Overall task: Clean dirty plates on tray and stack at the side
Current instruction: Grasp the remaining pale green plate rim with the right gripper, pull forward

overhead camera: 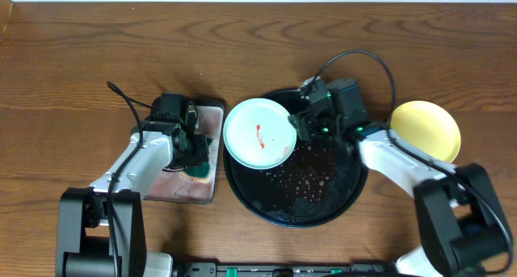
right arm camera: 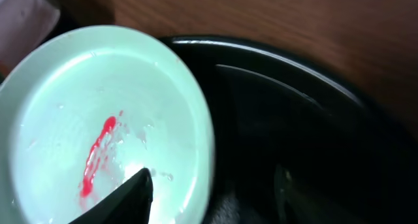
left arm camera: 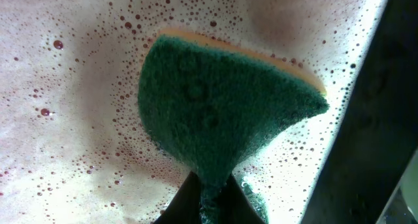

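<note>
The table (overhead camera: pixel 81 59) is brown wood with dark grain; a pale strip runs along its far edge. The tray (overhead camera: pixel 323 212) lies in the middle, its black floor wet with bubbles. The right gripper (overhead camera: pixel 300 123) is open astride the rim of the mint plate (overhead camera: pixel 258 132), which hangs over the tray's left edge and bears a red smear (overhead camera: pixel 260 136). The yellow plate (overhead camera: pixel 426 128) lies on the table right of the tray. The left gripper (overhead camera: pixel 194 152) pinches a green sponge (left arm camera: pixel 215 113) over the foamy small tray (overhead camera: pixel 182 188).
</note>
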Robot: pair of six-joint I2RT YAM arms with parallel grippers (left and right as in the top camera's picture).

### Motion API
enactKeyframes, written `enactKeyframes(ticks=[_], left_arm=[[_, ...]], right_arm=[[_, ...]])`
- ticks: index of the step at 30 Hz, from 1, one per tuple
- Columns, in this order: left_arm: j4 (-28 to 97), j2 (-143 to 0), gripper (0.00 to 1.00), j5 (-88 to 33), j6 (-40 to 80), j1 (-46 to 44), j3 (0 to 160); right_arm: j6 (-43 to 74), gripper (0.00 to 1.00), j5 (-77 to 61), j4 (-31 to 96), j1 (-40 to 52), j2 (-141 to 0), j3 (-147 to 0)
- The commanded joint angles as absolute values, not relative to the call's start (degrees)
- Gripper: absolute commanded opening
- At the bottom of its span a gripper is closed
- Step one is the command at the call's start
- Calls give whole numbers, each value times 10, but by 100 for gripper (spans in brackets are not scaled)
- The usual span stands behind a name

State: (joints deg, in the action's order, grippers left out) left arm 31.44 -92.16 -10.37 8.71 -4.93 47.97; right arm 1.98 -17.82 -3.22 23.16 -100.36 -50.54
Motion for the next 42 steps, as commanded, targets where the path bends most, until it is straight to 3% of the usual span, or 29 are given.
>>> enactKeyframes(ticks=[1,6,11,14,24,29,39,42], left_arm=[[314,-944,8,-100,82,-48,462],[314,-944,8,-100,82,-48,462],[314,-944,8,-100,82,-48,462],[315,-944,8,-100,82,-48,462],[318,-944,8,-100,82,-48,462],[317,-940,7,-100,81,-48,464],[324,-792,8,-100,81,-48,468],[328,-764,17,-100,82,-48,468]], right_arm=[[50,56,-169,-57,246,-1040,-508],[69,41,-154,-84,254,-1080,-508],[77,12,-145,-83,255,-1082,-508],[77,1,-146,-72,253,-1061,-508],[77,1,-30,138,211,-862,-508],[77,1,-24,238,206,-851,-505],[77,1,-24,237,211,-917,-481],[77,1,-24,234,211,-933,-481]])
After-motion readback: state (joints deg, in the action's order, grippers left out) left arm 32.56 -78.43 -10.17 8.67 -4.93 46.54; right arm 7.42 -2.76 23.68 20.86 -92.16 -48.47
